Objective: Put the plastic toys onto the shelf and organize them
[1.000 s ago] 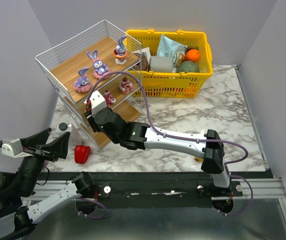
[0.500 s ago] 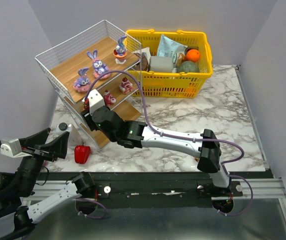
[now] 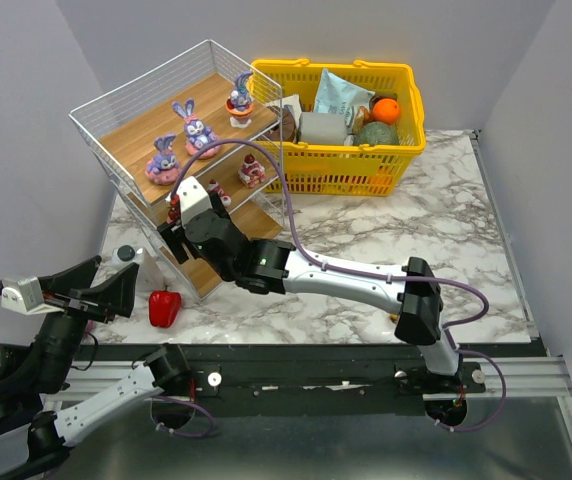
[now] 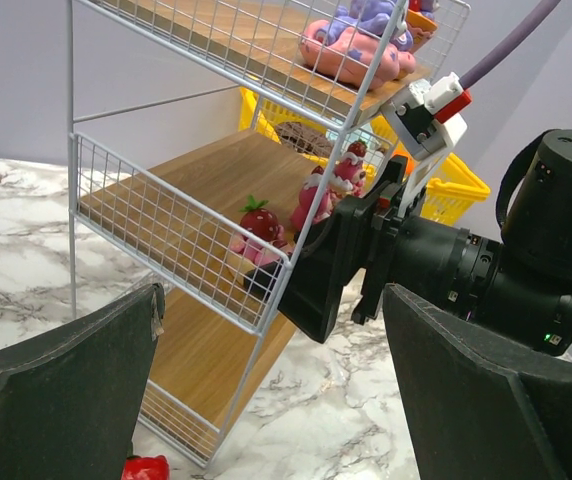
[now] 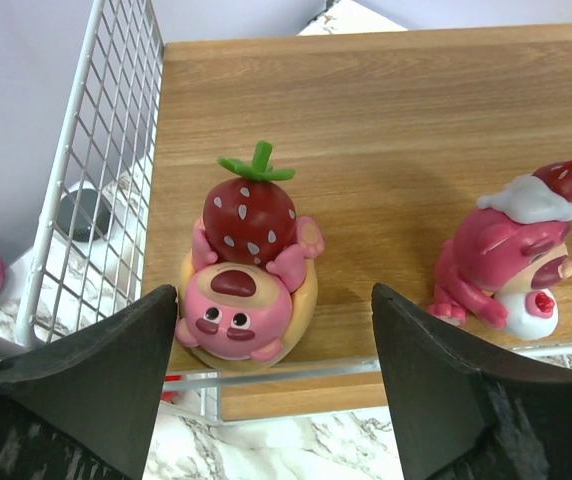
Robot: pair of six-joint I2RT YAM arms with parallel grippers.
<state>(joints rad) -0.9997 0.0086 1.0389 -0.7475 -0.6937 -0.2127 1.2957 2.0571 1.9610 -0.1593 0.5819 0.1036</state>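
The white wire shelf (image 3: 116, 115) with wooden boards stands at the far left. Three purple bunnies (image 3: 198, 128), two on pink bases and one in an orange pot, sit on its top board. On the middle board stand a pink bear holding a strawberry (image 5: 246, 270) and a pink bear with a white cap (image 5: 511, 265); both also show in the left wrist view (image 4: 261, 235). My right gripper (image 5: 276, 400) is open and empty, at the middle board's front rail, the strawberry bear just beyond its jaws. My left gripper (image 4: 271, 400) is open and empty, high at the near left, facing the shelf.
A red bell pepper (image 3: 164, 307) lies on the marble by the shelf's near corner. A white bottle (image 3: 126, 256) stands left of the shelf. A yellow basket (image 3: 406, 150) of groceries sits behind, right of the shelf. The right arm (image 3: 346, 280) stretches across the table's front.
My right gripper has moved a little left and farther toward the shelf's middle board. The left arm has not moved.
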